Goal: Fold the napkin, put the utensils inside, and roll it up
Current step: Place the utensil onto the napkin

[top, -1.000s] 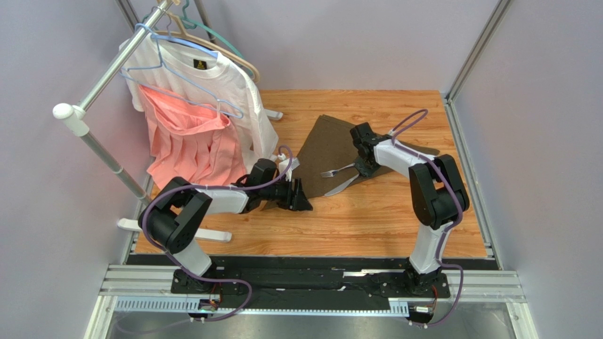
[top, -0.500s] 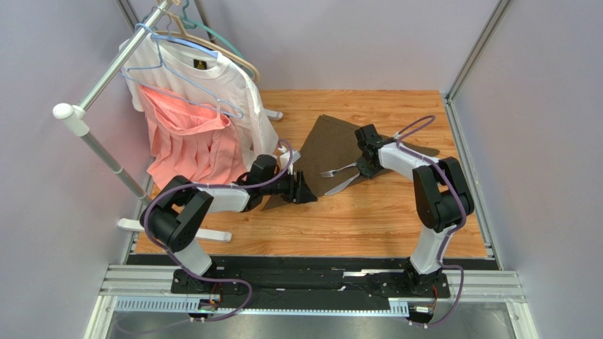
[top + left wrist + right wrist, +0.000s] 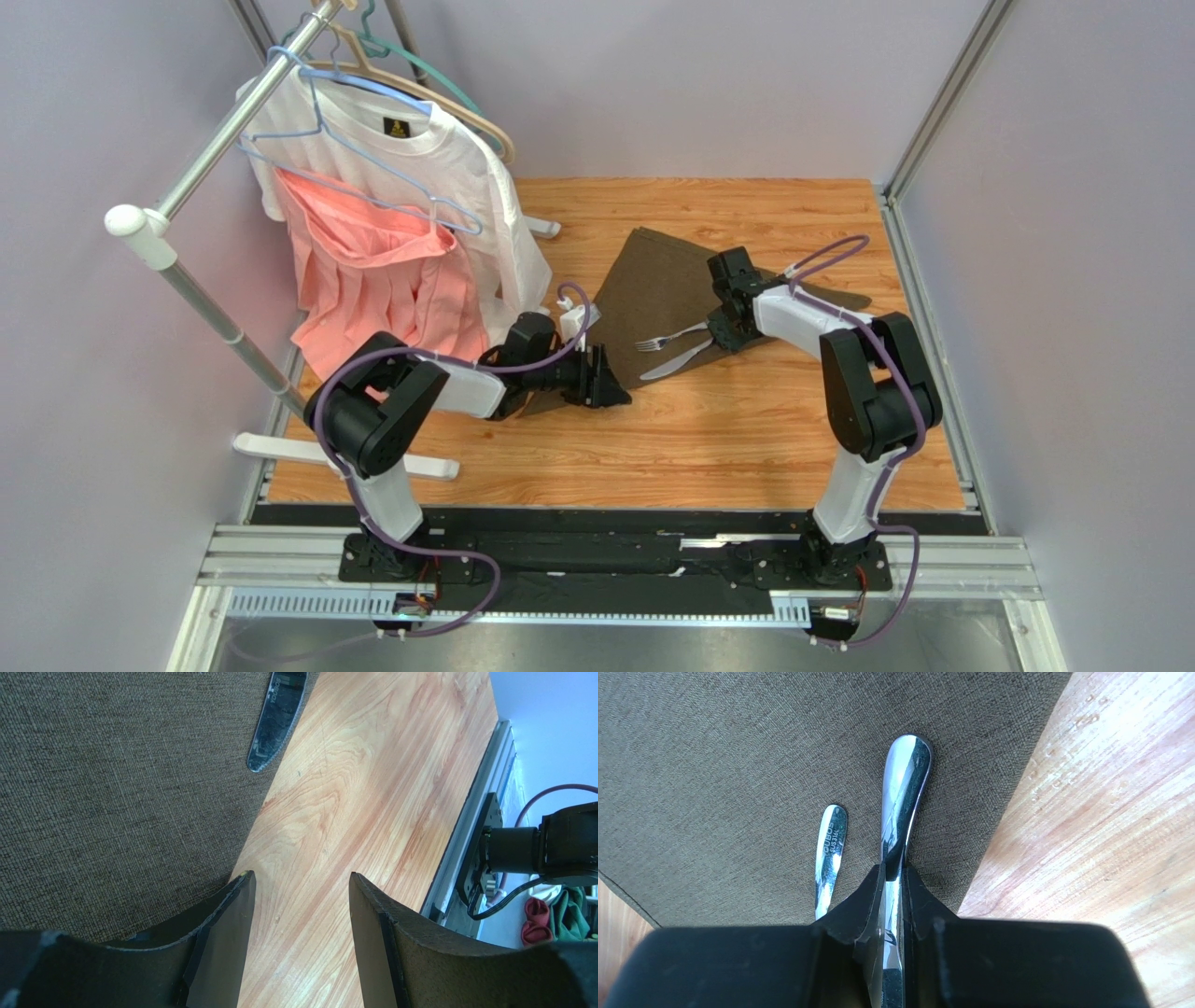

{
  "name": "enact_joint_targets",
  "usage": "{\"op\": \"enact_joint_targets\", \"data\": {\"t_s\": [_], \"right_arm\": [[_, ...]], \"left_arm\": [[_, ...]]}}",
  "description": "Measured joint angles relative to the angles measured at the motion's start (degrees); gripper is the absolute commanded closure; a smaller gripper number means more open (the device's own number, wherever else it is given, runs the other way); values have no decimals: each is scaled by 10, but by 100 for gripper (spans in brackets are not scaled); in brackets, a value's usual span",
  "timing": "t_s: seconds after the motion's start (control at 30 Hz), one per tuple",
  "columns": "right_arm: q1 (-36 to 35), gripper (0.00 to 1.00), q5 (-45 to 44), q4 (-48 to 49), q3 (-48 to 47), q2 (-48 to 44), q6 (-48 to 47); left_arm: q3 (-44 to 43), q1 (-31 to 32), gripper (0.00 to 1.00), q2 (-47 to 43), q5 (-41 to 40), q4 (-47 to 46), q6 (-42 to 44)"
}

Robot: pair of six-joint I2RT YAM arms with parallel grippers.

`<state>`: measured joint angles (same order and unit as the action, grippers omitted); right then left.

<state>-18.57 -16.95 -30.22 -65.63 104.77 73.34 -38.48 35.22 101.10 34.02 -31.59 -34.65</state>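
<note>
Left claw [image 3: 613,384] open, low over the napkin's [image 3: 659,273] near-left edge on the bench [image 3: 744,434]. Right claw [image 3: 721,333] clamped on one utensil [image 3: 904,784], second utensil [image 3: 829,847] just beside, both on the napkin. Step looks like placing utensils. Next: release, then roll.

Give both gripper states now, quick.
Left gripper: jaws open, holding nothing.
Right gripper: jaws shut on a utensil handle.

Two arms extended, one hand parted, one clamped.
Left hand [image 3: 606,381] lies low, pointing rightward, its fingers [image 3: 224,931] standing apart; right hand [image 3: 718,333] angles inward from a folded elbow, fingers pinched on a utensil [image 3: 904,777].
</note>
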Motion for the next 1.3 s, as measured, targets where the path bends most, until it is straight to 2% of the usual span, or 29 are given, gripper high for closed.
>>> {"op": "enact_joint_targets", "data": {"t_s": [0.43,0.5,0.6,0.63,0.73,0.9,1.07,1.3], "right_arm": [[0,100,0,30,24,-11,22],[0,96,0,38,31,-15,26],[0,84,0,44,36,-18,30],[0,77,0,45,37,-18,31],[0,68,-1,46,39,-19,32],[-1,64,-3,47,42,-23,31],[-5,57,-20,8,46,-41,14],[-7,55,-60,-33,76,-156,-64]], "left_arm": [[18,0,40,5,0,-12,-2],[20,0,40,5,0,-14,-2],[22,0,40,1,0,-14,-2],[23,0,40,-3,0,-12,-2],[23,1,40,-24,-1,3,1],[23,3,40,-76,-18,38,12],[23,5,37,-142,-48,89,27],[23,1,27,-244,-106,201,40]]}}
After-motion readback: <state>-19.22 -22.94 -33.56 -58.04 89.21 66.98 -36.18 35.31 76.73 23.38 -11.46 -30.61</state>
